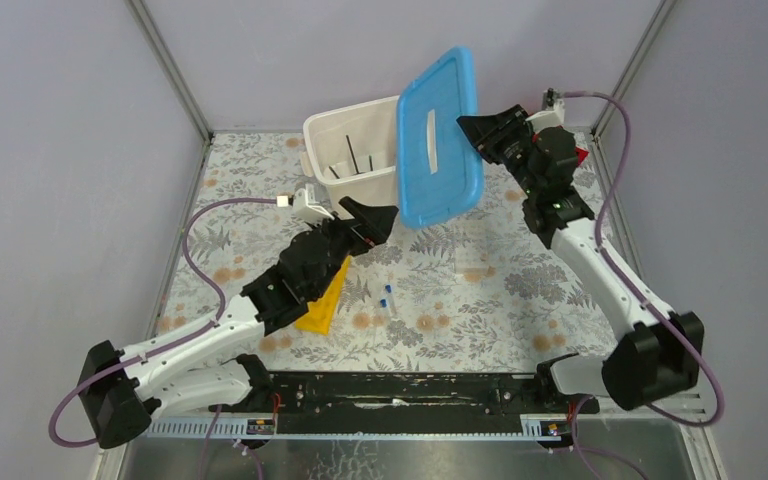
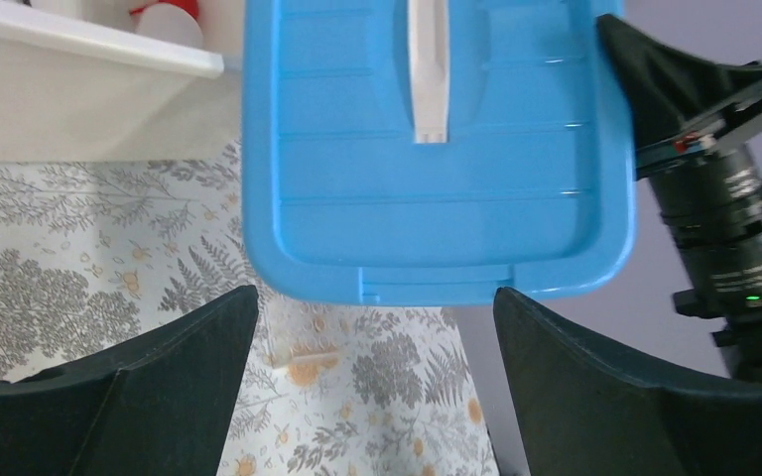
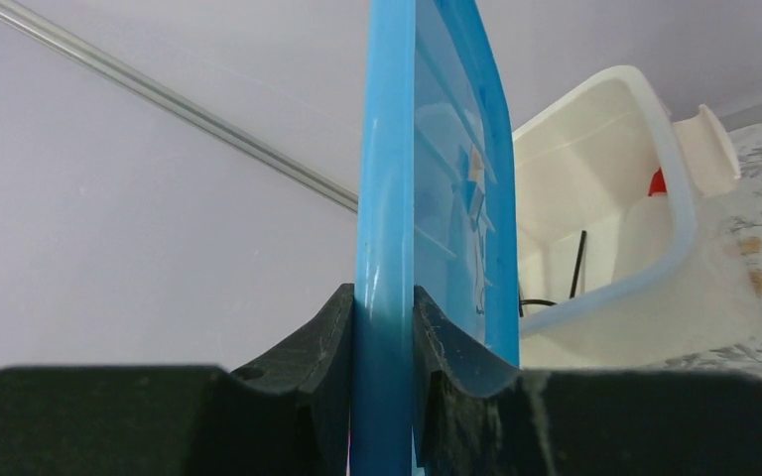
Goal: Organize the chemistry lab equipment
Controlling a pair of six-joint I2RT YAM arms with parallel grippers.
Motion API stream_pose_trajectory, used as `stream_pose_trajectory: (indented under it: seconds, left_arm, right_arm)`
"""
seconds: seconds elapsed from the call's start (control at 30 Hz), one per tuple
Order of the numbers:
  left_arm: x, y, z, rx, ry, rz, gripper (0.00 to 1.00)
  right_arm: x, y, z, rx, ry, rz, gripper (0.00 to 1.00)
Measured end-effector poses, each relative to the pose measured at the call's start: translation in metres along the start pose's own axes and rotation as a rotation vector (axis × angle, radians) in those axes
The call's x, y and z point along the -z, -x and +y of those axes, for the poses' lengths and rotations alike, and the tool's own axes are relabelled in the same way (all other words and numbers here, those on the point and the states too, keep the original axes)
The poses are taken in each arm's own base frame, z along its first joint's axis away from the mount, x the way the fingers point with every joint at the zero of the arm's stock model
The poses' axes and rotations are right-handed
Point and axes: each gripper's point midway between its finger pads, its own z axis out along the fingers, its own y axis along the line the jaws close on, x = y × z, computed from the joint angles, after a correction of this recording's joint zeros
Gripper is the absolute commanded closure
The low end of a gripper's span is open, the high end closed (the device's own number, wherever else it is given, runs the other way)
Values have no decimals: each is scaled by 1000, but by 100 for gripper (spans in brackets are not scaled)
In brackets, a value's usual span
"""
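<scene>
**Up front, yellow rack [image 1: 322,300] unpacked; blue lid [image 1: 438,140] aloft**

At seven o'clock the yellow rack lies half under the left arm [image 1: 280,285], two blue-capped tubes [image 1: 387,296] just at its three o'clock. The left gripper [image 2: 377,297] gapes wide and empty below the blue lid, which the right gripper [image 3: 385,297] pinches by its edge. At twelve, the white tub [image 1: 345,135] holds the black wire stand [image 1: 352,160]. Likely best: swing the lid well aside before lowering.
</scene>
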Motion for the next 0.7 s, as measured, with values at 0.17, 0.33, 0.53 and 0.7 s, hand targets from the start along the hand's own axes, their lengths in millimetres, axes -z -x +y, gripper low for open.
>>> stream_pose_trajectory:
  seconds: [0.17, 0.33, 0.53, 0.7]
  left_arm:
    - [-7, 18, 9, 12, 23, -53, 4]
    - [-14, 30, 20, 13, 48, -81, 3]
    - [-22, 35, 35, 0, 86, -91, 4]
    - [-27, 35, 40, -9, 98, -89, 3]
  right_arm:
    - [-41, -16, -18, -104, 26, 12, 100]
    - [-72, -21, -23, -202, 81, -5, 100]
    - [-98, -15, -18, -269, 151, -43, 100]
    - [-116, -16, -27, -329, 178, -71, 100]
